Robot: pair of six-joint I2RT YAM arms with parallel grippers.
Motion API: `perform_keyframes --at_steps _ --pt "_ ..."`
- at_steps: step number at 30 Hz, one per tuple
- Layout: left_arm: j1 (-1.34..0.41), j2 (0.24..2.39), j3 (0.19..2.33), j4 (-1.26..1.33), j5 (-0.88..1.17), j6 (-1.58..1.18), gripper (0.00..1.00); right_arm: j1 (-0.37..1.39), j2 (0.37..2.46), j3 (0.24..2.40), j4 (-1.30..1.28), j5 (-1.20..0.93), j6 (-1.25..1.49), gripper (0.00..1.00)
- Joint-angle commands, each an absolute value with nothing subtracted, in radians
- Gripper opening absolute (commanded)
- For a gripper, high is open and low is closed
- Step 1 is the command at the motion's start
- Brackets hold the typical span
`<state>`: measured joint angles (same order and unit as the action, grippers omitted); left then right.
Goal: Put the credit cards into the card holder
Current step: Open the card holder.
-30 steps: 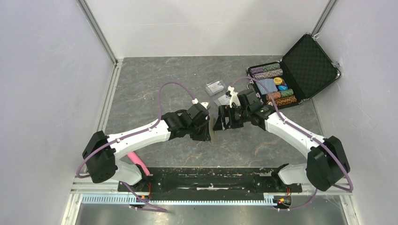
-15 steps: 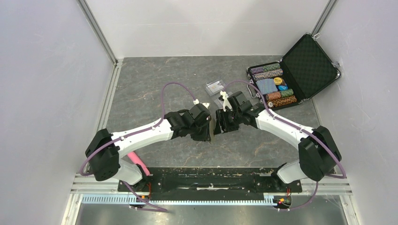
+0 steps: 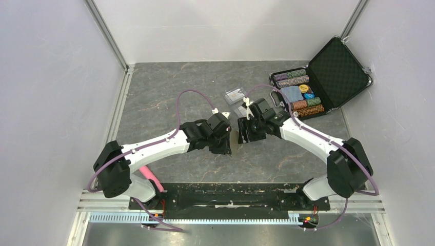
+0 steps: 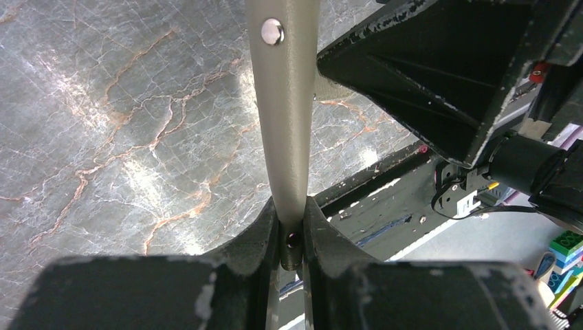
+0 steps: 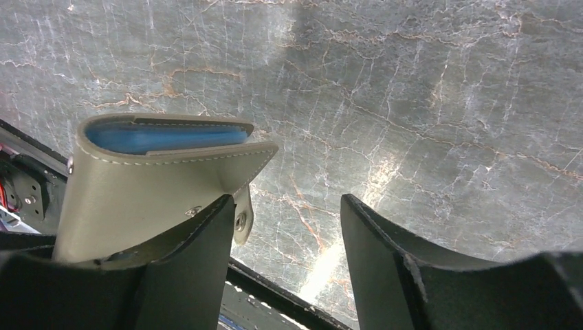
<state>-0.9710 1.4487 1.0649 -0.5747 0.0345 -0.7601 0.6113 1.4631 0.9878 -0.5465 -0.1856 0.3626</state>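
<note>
The card holder [image 5: 155, 180] is folded, with blue lining showing at its edge, and hangs above the middle of the grey marbled table [image 3: 169, 82]. The table is enclosed by white walls [image 3: 231, 25] and has an open black chip case [image 3: 322, 81] at its far right. The left gripper [image 4: 291, 214] is clamped on one edge of the holder, while the right gripper [image 5: 289, 214] has its jaws wide apart with nothing between them and one finger [image 5: 196, 265] just beside the holder's outer face.

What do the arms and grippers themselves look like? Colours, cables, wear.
The left arm and right arm have white shells and bulky black joints. A purple cable loops along each. The left gripper and right gripper have black wedge-shaped fingers with pale scuffed edges.
</note>
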Motion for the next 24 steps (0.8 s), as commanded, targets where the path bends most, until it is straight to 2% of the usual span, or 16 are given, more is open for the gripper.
perform_keyframes --at_steps 1,11,18,20,22,24 --pt "-0.973 1.433 1.099 -0.561 0.01 -0.771 0.02 0.605 1.417 1.009 -0.549 -0.19 0.354 0.62" --pt "-0.959 1.365 1.01 -0.431 0.059 -0.819 0.02 0.502 1.391 0.854 -0.351 -0.51 0.448 0.6" --pt "-0.956 1.348 0.988 -0.423 0.062 -0.828 0.02 0.502 1.394 0.817 -0.289 -0.589 0.48 0.44" --pt "-0.955 1.345 0.986 -0.42 0.061 -0.831 0.02 0.501 1.4 0.81 -0.28 -0.612 0.481 0.36" --pt "-0.954 1.343 0.985 -0.417 0.061 -0.834 0.02 0.501 1.391 0.806 -0.275 -0.621 0.483 0.22" --pt "-0.954 1.341 0.983 -0.416 0.057 -0.836 0.02 0.502 1.398 0.808 -0.276 -0.621 0.481 0.03"
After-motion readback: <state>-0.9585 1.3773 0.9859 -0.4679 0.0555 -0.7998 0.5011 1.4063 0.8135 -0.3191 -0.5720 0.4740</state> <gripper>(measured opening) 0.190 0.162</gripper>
